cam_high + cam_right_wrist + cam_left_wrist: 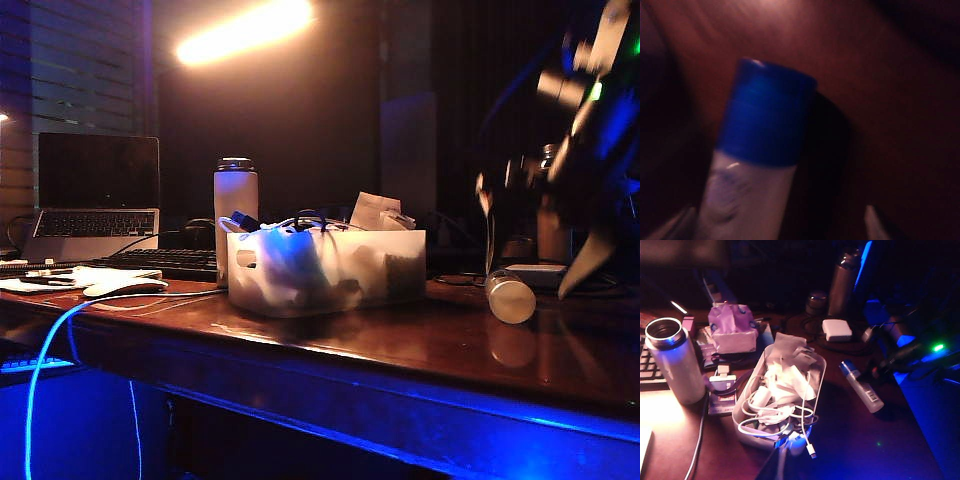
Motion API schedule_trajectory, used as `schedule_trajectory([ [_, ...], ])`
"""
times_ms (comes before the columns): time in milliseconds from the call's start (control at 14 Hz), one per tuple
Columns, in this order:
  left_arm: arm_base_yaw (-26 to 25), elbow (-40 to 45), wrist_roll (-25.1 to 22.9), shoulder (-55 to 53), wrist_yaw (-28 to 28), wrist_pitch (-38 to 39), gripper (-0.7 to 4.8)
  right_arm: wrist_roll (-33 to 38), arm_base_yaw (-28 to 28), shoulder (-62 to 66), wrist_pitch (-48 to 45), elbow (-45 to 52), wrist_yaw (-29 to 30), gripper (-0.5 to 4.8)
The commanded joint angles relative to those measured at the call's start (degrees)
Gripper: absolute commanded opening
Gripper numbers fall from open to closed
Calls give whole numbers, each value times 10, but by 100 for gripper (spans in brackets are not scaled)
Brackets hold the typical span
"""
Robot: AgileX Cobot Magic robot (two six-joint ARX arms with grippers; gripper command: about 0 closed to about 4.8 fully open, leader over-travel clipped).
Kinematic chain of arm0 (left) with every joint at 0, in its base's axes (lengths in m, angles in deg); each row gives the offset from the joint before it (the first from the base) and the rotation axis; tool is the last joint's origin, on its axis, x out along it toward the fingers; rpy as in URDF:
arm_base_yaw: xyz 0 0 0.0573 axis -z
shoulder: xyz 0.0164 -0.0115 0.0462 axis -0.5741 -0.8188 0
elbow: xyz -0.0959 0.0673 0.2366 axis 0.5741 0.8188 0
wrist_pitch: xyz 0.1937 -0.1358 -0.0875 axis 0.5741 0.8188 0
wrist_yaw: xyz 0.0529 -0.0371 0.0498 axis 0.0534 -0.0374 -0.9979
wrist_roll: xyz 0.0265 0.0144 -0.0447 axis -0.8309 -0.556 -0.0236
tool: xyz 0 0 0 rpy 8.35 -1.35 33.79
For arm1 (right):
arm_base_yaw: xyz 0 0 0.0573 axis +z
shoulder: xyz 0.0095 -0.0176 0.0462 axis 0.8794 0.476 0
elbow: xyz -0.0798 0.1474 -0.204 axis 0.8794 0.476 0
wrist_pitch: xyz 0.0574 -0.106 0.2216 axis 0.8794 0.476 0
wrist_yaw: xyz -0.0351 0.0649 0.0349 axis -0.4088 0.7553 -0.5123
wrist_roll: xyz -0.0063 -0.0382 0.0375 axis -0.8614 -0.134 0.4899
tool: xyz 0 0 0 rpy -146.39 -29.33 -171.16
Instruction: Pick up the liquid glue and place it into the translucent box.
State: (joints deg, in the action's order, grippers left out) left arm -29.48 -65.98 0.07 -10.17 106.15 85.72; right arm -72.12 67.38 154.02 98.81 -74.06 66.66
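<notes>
The small pale plastic glue bottle with a blue cap (757,165) lies flat on the shiny brown wooden table (420,345), right of the frosted plastic box (325,268), between the right gripper's (540,245) spread fingers; the left gripper is hidden.

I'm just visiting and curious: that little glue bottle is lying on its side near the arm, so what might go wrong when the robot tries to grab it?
1. The liquid glue lies on its side on the glossy table; a nudge could roll it.
2. The right end effector is open right over it, fingertips either side; closing off-centre could squirt it out.
3. The translucent box is heaped with cables, so the glue may perch on top.
</notes>
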Motion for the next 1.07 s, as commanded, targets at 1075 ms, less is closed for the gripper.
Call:
schedule_trajectory([
  [1075, 0, -3, 12, 3, 30, -3, -5, 25, 52, 58, -44, -13, -51, 269],
])
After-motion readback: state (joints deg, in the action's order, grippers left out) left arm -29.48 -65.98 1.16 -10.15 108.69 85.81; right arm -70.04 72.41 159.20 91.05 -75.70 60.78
